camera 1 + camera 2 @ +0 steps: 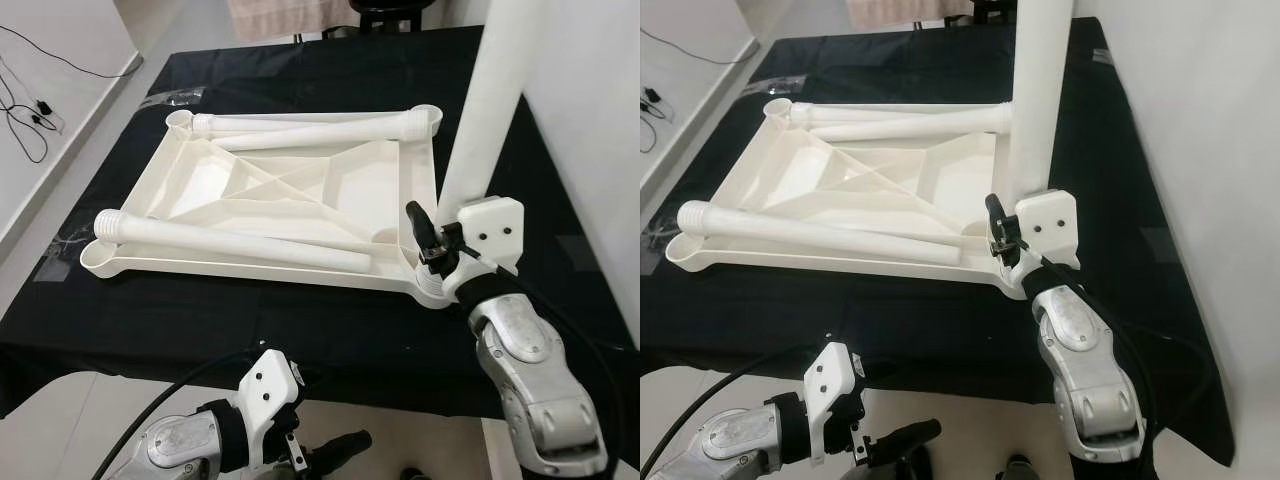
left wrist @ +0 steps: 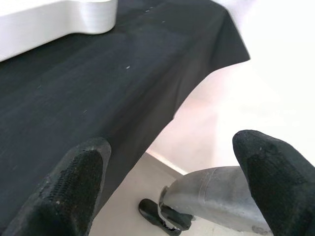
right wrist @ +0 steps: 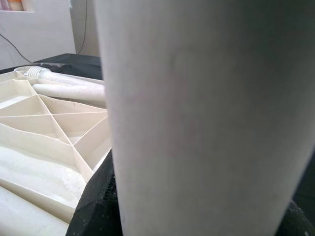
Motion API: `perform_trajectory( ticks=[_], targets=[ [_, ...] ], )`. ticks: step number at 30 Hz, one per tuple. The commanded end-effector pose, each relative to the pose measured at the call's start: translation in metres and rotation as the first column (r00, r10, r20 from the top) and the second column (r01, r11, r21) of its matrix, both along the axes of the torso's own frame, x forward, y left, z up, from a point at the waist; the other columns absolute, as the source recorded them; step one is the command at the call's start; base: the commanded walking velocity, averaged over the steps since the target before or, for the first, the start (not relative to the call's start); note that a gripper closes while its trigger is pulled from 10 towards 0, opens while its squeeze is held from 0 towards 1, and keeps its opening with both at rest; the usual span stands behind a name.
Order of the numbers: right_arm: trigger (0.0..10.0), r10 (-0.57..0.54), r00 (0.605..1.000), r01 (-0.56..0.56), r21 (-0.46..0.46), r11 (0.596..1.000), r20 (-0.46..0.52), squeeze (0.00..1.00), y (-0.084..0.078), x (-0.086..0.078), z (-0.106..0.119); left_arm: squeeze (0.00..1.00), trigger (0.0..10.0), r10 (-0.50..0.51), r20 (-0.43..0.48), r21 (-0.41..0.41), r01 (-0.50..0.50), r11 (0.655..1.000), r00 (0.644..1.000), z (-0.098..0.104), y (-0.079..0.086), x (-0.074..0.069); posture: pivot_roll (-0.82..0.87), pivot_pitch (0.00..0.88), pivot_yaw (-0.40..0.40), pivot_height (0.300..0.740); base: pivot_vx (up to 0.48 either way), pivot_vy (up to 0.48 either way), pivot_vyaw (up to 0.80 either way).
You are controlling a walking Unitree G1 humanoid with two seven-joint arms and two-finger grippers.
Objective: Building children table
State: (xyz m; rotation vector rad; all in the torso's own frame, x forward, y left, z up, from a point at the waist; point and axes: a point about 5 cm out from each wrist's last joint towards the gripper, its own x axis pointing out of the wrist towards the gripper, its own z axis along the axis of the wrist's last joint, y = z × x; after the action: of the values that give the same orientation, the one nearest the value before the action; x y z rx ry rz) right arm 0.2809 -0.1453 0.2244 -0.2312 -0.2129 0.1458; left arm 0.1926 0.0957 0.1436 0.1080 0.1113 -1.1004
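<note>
An upturned white table top [image 1: 200,180] lies on the black-covered table [image 1: 300,320]. One white leg [image 1: 230,240] rests along its near side, and two more legs [image 1: 310,125] lie along its far side. A fourth leg [image 1: 490,100] stands upright at the near right corner socket, with my right gripper [image 1: 445,235] shut on its lower end. In the right wrist view that leg [image 3: 206,118] is pressed between the black fingers [image 3: 96,206]. My left gripper [image 2: 177,187] hangs open below the table's near edge, holding nothing.
A white wall runs close along the right side. Black cables [image 1: 30,110] hang against a wall at the left. Crumpled clear plastic [image 1: 170,97] sits on the cloth near the far left corner. A dark stool [image 1: 390,10] stands beyond the table.
</note>
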Motion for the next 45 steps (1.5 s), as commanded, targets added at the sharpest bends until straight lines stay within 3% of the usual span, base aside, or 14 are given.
perform_trajectory(
  ticks=[1, 8, 10, 13, 16, 22, 26, 30, 31, 32, 33, 36, 39, 45],
  targets=[
    [10.0, -0.008, 0.967, 0.003, -0.019, 1.000, -0.254, 0.00, 0.000, 0.006, -0.049, 0.00, 10.0, -0.010, -0.006, 0.017, 0.010, 1.000, 1.000, -0.001, 0.002, -0.002, -0.03, 0.283, 0.123, 0.740, 0.000, 0.000, 0.00],
    [10.0, 0.102, 0.965, -0.103, 0.010, 0.995, -0.241, 0.00, 0.005, 0.012, -0.042, 0.00, 10.0, -0.002, -0.001, 0.015, 0.002, 1.000, 1.000, -0.001, 0.002, -0.001, -0.03, 0.291, 0.121, 0.740, 0.000, 0.000, 0.00],
    [10.0, 0.258, 0.944, -0.256, 0.037, 0.966, -0.206, 0.00, 0.013, 0.015, -0.032, 0.00, 10.0, 0.000, 0.001, 0.014, 0.000, 1.000, 1.000, -0.001, 0.002, -0.001, -0.02, 0.292, 0.125, 0.740, 0.000, 0.000, 0.00],
    [10.0, 0.320, 0.928, -0.319, 0.037, 0.947, -0.193, 0.00, 0.015, 0.016, -0.028, 0.00, 10.0, 0.002, 0.004, 0.014, -0.002, 1.000, 1.000, 0.000, 0.002, -0.001, -0.02, 0.292, 0.125, 0.740, 0.000, 0.000, 0.00],
    [10.0, 0.451, 0.874, -0.455, 0.020, 0.890, -0.181, 0.00, 0.015, 0.016, -0.020, 0.00, 10.0, 0.008, 0.015, 0.012, -0.009, 1.000, 1.000, 0.001, 0.002, -0.001, -0.02, 0.290, 0.125, 0.740, 0.000, 0.000, 0.00],
    [10.0, 0.560, 0.797, -0.582, -0.042, 0.812, -0.224, 0.00, 0.006, 0.021, -0.014, 0.00, 10.0, 0.014, 0.020, 0.012, -0.014, 1.000, 1.000, 0.002, 0.003, 0.001, -0.03, 0.289, 0.128, 0.740, 0.000, 0.000, 0.00],
    [10.0, 0.568, 0.787, -0.596, -0.061, 0.801, -0.241, 0.00, 0.006, 0.025, -0.013, 0.00, 10.0, 0.014, 0.021, 0.011, -0.014, 1.000, 1.000, 0.002, 0.003, 0.002, -0.02, 0.288, 0.128, 0.740, 0.000, 0.000, 0.00],
    [10.0, 0.533, 0.805, -0.564, -0.055, 0.824, -0.262, 0.00, 0.006, 0.037, -0.012, 0.00, 10.0, 0.023, 0.029, 0.011, -0.023, 1.000, 0.999, 0.004, 0.004, 0.004, -0.02, 0.291, 0.121, 0.740, 0.000, 0.000, 0.00],
    [10.0, 0.478, 0.839, -0.504, -0.040, 0.863, -0.262, 0.00, 0.008, 0.041, -0.015, 0.00, 10.0, 0.034, 0.038, 0.012, -0.035, 0.999, 0.999, 0.005, 0.005, 0.005, -0.02, 0.295, 0.120, 0.740, 0.000, 0.000, 0.00],
    [10.0, 0.316, 0.914, -0.323, 0.014, 0.946, -0.253, 0.00, 0.004, 0.044, -0.022, 0.00, 10.0, 0.047, 0.055, 0.016, -0.048, 0.999, 0.997, 0.008, 0.007, 0.007, -0.02, 0.298, 0.116, 0.740, 0.000, 0.000, 0.00],
    [10.0, 0.194, 0.946, -0.188, 0.049, 0.981, -0.258, 0.00, 0.000, 0.045, -0.028, 0.00, 10.0, 0.055, 0.067, 0.019, -0.057, 0.998, 0.996, 0.010, 0.009, 0.008, -0.02, 0.298, 0.116, 0.740, 0.000, 0.000, 0.00],
    [10.0, -0.084, 0.955, 0.085, -0.008, 0.996, -0.284, 0.00, -0.009, 0.019, -0.050, 0.00, 10.0, 0.090, 0.096, -0.002, -0.090, 0.996, 0.991, 0.020, 0.014, 0.014, -0.02, 0.305, 0.114, 0.740, 0.000, 0.000, 0.00],
    [10.0, -0.093, 0.946, 0.106, 0.027, 0.994, -0.310, 0.00, -0.001, 0.005, -0.057, 0.00, 10.0, 0.113, 0.129, -0.028, -0.110, 0.993, 0.985, 0.033, 0.018, 0.021, -0.03, 0.309, 0.116, 0.740, 0.000, 0.000, 0.00],
    [10.0, -0.059, 0.950, 0.077, 0.046, 0.996, -0.306, 0.00, 0.011, 0.001, -0.059, 0.00, 10.0, 0.143, 0.194, -0.086, -0.128, 0.988, 0.971, 0.060, 0.025, 0.035, -0.03, 0.298, 0.120, 0.740, 0.000, 0.000, 0.00]
  ],
)
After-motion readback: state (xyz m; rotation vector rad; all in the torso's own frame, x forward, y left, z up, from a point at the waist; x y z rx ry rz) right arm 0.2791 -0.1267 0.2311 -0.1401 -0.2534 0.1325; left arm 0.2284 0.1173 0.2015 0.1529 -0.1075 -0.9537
